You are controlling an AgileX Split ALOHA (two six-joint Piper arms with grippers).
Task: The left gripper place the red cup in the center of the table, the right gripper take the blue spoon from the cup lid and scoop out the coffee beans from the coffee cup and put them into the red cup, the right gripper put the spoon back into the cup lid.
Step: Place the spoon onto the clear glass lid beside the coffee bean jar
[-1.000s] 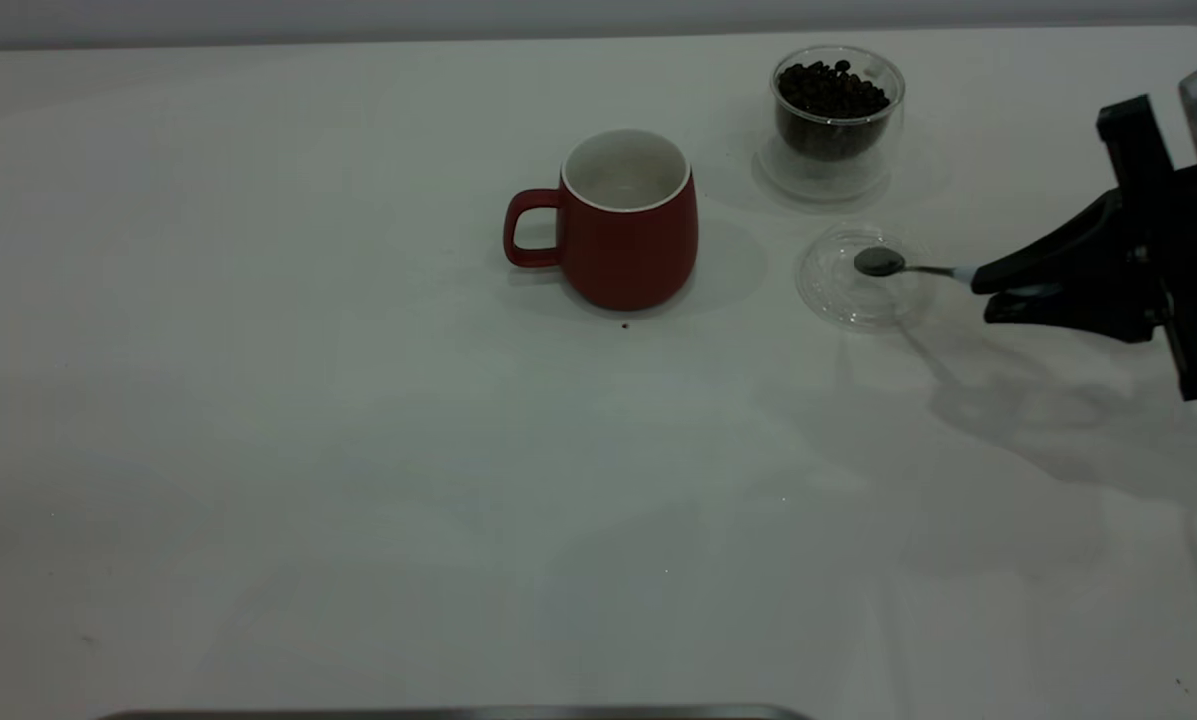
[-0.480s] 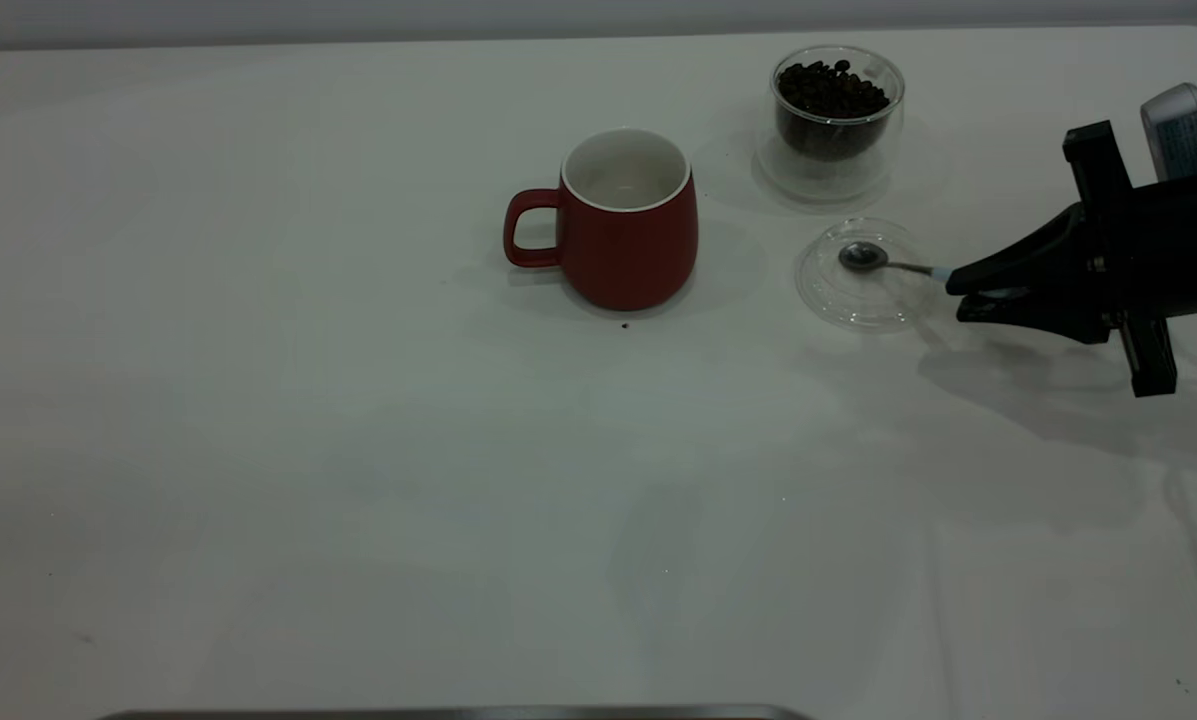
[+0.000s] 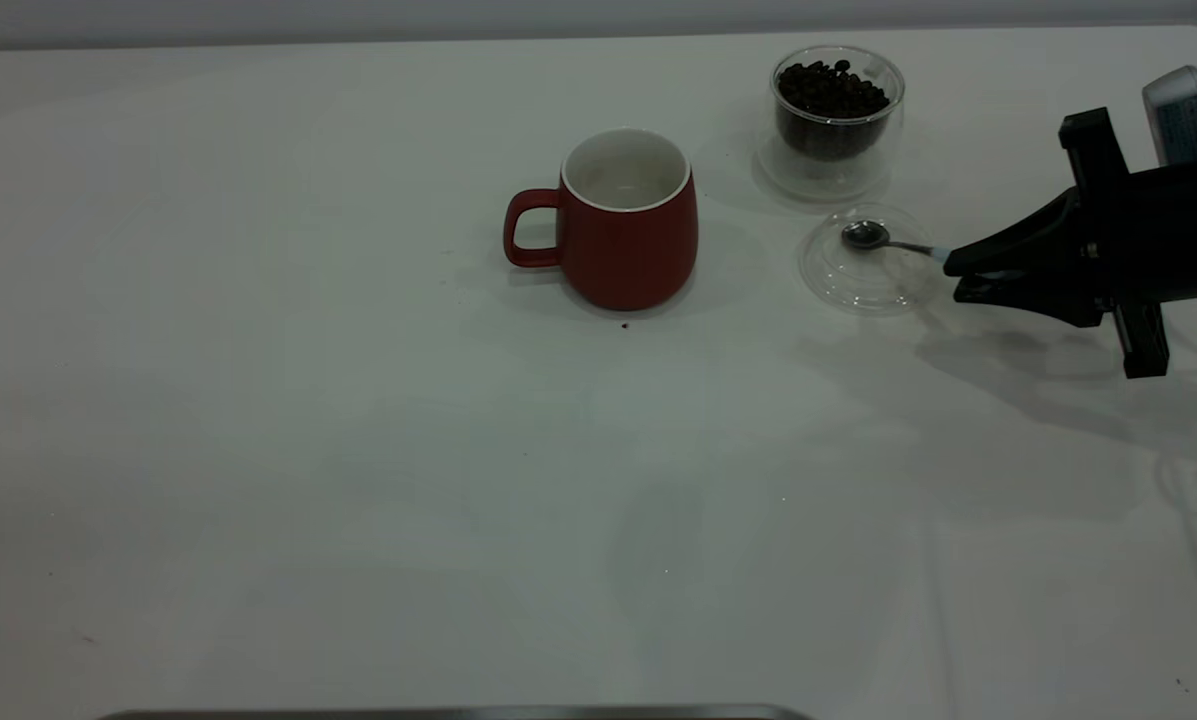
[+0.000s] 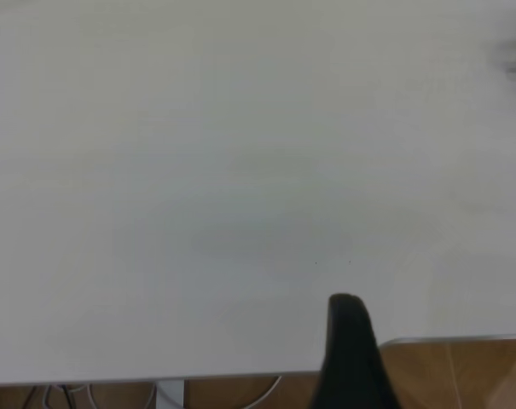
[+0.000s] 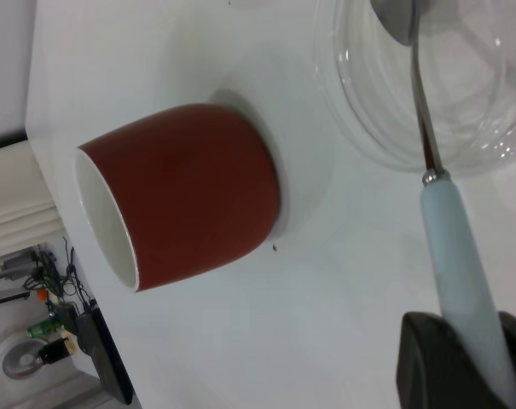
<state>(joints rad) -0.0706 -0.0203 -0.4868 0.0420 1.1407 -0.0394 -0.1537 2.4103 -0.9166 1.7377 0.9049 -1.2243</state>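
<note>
Tabletop (image 3: 358, 450) carries all task items, placed here relative to the red cup (image 3: 623, 225). Red cup stands upright near the tabletop's middle, handle pointing away from the other items; its white interior shows no beans. Right end effector (image 3: 953, 272) reaches in from the far side of the cup lid, its jaws closed on the pale blue handle of the blue spoon (image 3: 883, 240). Left end effector (image 4: 347, 358) sits parked at the tabletop edge, well apart from the red cup; its opening state cannot be determined. Coffee cup (image 3: 836, 120) stands beyond the lid, still filled with coffee beans (image 3: 833, 90). Cup lid (image 3: 863, 265) lies between the red cup and the right end effector. Spoon bowl sits over the lid's inside.

Risk, as a judgement: the spoon bowl may catch the lid's raised rim and drag the lid. The grasp is far out on the handle, so the spoon could pivot during scooping and spill beans.
</note>
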